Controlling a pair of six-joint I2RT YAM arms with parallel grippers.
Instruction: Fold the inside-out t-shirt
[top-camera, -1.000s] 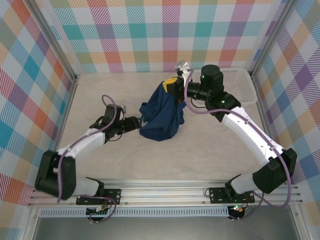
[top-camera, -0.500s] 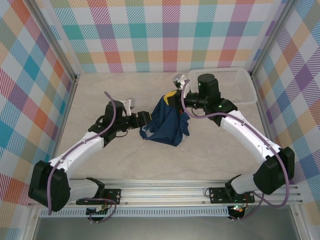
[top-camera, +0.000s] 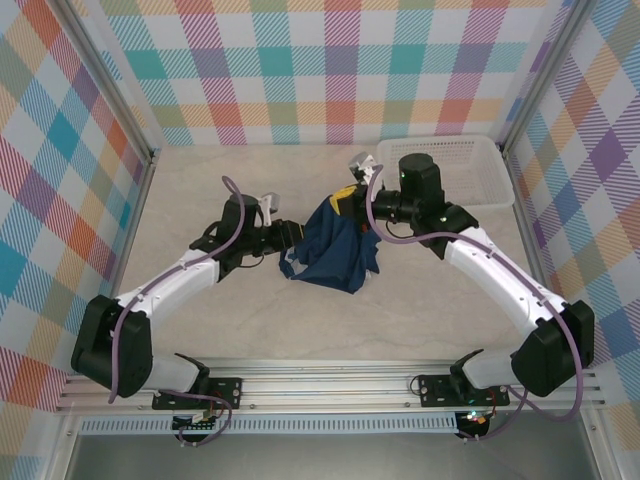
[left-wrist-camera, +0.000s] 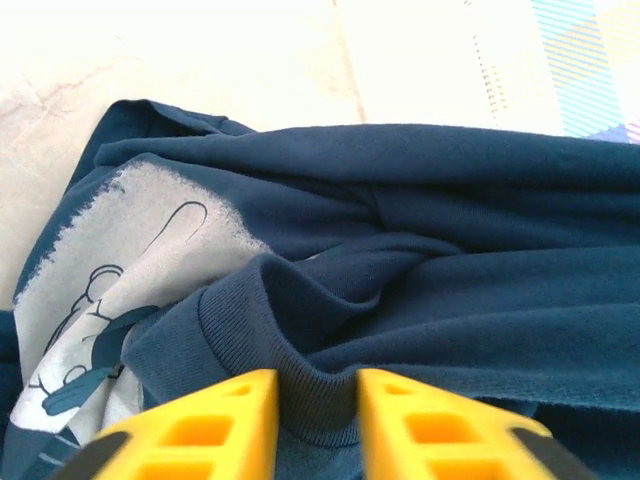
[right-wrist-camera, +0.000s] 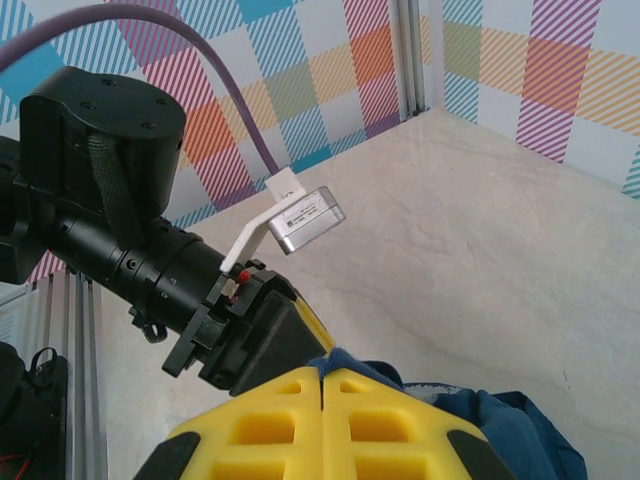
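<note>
Left wrist: left gripper (left-wrist-camera: 318, 400) is closing on t-shirt (left-wrist-camera: 450, 300)

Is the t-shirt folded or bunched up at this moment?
Bunched up, not folded. The t-shirt hangs crumpled; the left gripper is closing on a ribbed edge and the right gripper holds its top.

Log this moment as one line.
left gripper: closing on t-shirt ribbed edge | right gripper: shut on t-shirt | state: bunched, unfolded

Pale marbled table (top-camera: 330, 320) — bunched t-shirt (top-camera: 335, 255) mid-table; white basket (top-camera: 480, 170) far right.
</note>
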